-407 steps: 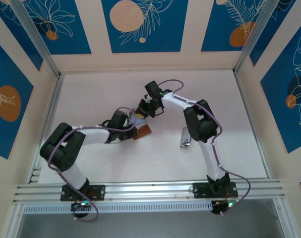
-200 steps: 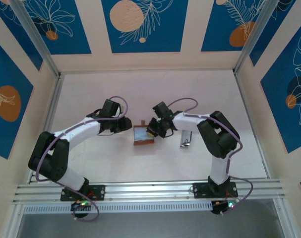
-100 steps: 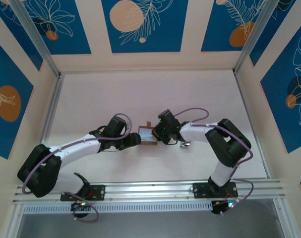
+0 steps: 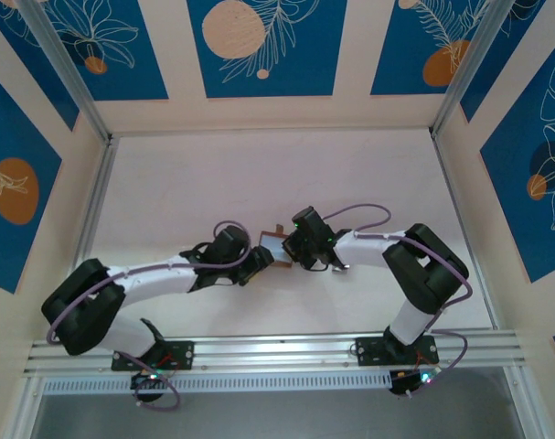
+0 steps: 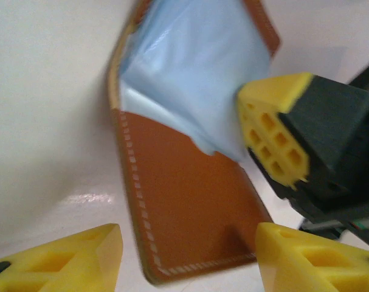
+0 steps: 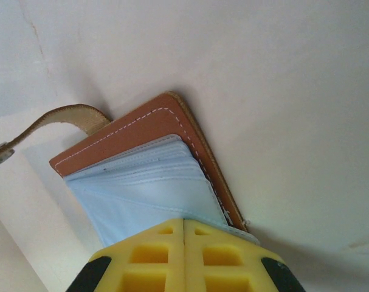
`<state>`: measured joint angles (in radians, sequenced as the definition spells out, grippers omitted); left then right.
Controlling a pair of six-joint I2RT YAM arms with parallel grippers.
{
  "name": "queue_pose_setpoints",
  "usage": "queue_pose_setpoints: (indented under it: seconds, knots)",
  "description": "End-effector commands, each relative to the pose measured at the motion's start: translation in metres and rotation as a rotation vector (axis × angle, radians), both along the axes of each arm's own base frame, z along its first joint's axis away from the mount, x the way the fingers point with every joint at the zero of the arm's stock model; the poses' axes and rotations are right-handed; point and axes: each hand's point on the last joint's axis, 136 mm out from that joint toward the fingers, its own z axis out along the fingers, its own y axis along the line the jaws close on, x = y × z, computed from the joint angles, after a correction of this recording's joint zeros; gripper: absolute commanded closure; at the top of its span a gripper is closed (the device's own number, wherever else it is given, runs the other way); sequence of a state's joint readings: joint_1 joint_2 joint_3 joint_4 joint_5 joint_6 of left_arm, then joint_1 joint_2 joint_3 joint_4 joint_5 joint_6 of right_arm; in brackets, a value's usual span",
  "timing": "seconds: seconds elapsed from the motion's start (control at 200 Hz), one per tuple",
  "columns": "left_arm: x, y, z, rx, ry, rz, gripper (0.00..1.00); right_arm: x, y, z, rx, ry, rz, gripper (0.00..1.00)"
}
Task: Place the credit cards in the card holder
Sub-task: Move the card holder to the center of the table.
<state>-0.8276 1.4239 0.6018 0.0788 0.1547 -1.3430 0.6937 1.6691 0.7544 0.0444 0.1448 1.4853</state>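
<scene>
The card holder (image 4: 275,240) lies open mid-table, a brown leather wallet (image 5: 190,201) with bluish-grey pockets (image 6: 141,188) and a snap tab (image 6: 68,115) curling up at its far end. My right gripper (image 6: 184,243) is shut, its yellow fingertips pressed together against the edge of the pockets. It also appears as a yellow finger (image 5: 275,134) at the pockets' corner. My left gripper (image 5: 187,261) is open, one finger on each side of the brown flap's near edge, not touching it. The right arm (image 4: 368,245) hides the credit cards.
White tabletop (image 4: 213,183) surrounds the wallet, with bare room toward the back wall. An aluminium rail (image 4: 277,347) runs along the near edge. Both arms (image 4: 158,273) converge low at the table's middle.
Over two seconds the wallet went from held between both grippers to lying open on the table. In the last half second my left gripper closed in on it.
</scene>
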Motion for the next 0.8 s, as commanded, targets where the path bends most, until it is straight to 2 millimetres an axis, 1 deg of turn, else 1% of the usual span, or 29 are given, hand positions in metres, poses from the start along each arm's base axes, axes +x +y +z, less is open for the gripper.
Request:
queue_pose_setpoints:
  seconds: [0.0, 0.05, 0.13, 0.23, 0.315, 0.435, 0.515, 0.55, 0.57, 0.6, 0.715, 0.795]
  knots:
    - [0.001, -0.007, -0.014, -0.037, 0.051, 0.095, 0.43, -0.047, -0.056, -0.05, -0.243, 0.184, -0.041, 0.97]
    - [0.003, -0.01, -0.019, -0.048, 0.059, 0.108, 0.47, -0.047, -0.057, -0.049, -0.246, 0.182, -0.039, 0.97]
    - [0.005, -0.013, -0.021, -0.047, 0.052, 0.117, 0.57, -0.048, -0.058, -0.049, -0.251, 0.179, -0.036, 0.97]
    - [0.005, -0.007, -0.023, -0.01, 0.031, 0.126, 0.72, -0.048, -0.06, -0.046, -0.257, 0.163, -0.024, 0.97]
    - [0.003, 0.005, -0.023, 0.063, 0.012, 0.111, 0.83, -0.046, -0.061, -0.035, -0.271, 0.125, 0.004, 0.96]
    - [0.001, 0.017, -0.027, 0.149, 0.004, 0.038, 1.0, -0.041, -0.063, -0.006, -0.314, 0.062, 0.09, 0.93]
    - [0.0, 0.024, -0.032, 0.205, 0.011, -0.039, 1.0, -0.04, -0.059, 0.014, -0.332, 0.017, 0.185, 0.9]
    - [0.003, 0.027, -0.033, 0.227, 0.003, -0.084, 1.0, -0.039, -0.057, 0.024, -0.345, -0.007, 0.234, 0.85]
    - [0.004, 0.029, -0.035, 0.242, 0.004, -0.112, 1.0, -0.038, -0.055, 0.029, -0.348, -0.022, 0.264, 0.79]
    - [0.005, 0.032, -0.036, 0.263, 0.009, -0.148, 1.0, -0.037, -0.052, 0.036, -0.36, -0.035, 0.305, 0.77]
    - [0.015, 0.038, -0.038, 0.294, 0.0, -0.269, 1.0, -0.033, -0.031, 0.062, -0.372, -0.106, 0.483, 0.76]
    - [0.023, 0.036, -0.03, 0.309, -0.028, -0.352, 1.0, -0.032, -0.011, 0.081, -0.353, -0.147, 0.585, 0.79]
